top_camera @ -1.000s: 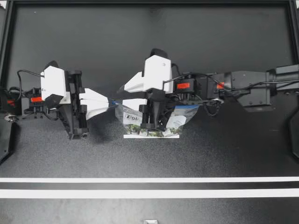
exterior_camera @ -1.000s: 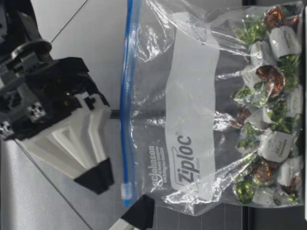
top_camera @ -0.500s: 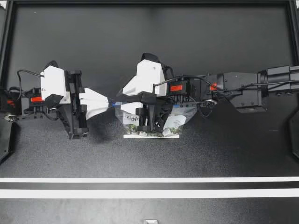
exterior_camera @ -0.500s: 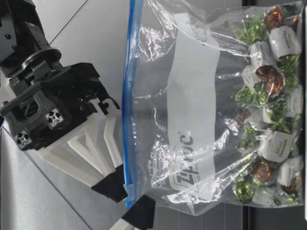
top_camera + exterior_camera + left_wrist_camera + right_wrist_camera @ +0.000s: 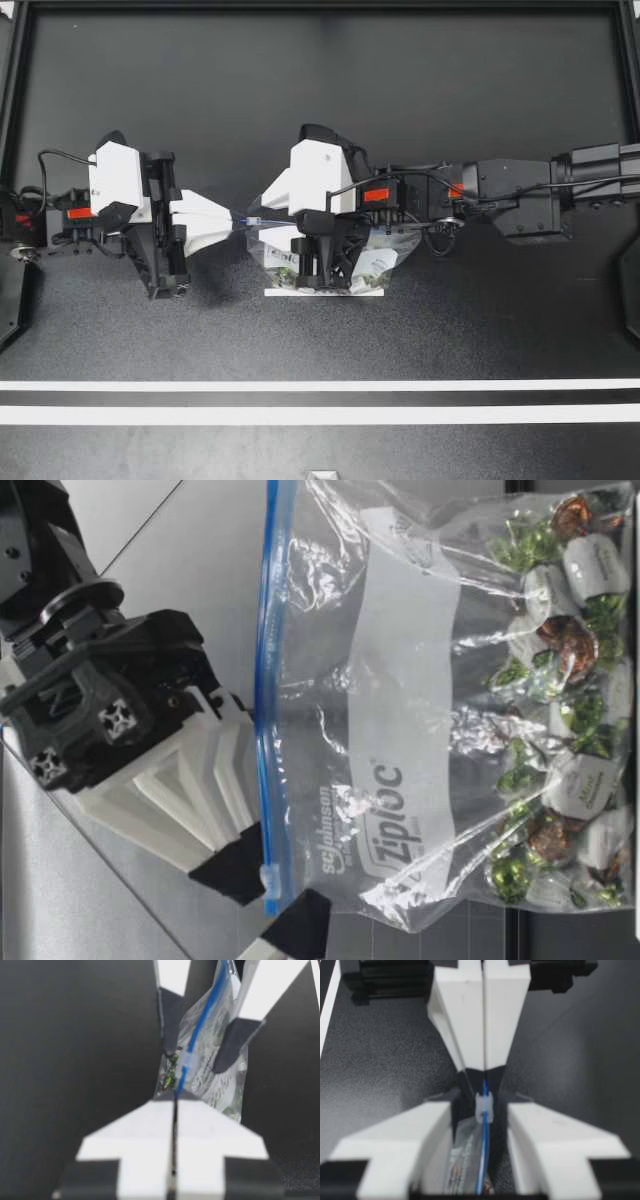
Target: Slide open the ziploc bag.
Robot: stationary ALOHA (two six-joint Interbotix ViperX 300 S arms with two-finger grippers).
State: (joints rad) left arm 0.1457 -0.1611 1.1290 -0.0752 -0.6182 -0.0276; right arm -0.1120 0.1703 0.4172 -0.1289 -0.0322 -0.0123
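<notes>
On the table (image 5: 320,120), upright ziploc bag (image 5: 386,260), wrapped candies (image 5: 560,640) inside

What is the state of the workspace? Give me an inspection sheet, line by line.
Surface: black table, matte.
Job's things: ziploc bag of wrapped candies, upright; slider at the end by the left claw.
Clutter: nothing seen.
Grippers: left claw shut on the bag's corner; right claw open, straddling the slider.
Cables: black cables looped on both arms.
Surroundings: white tape stripes across the table.
</notes>
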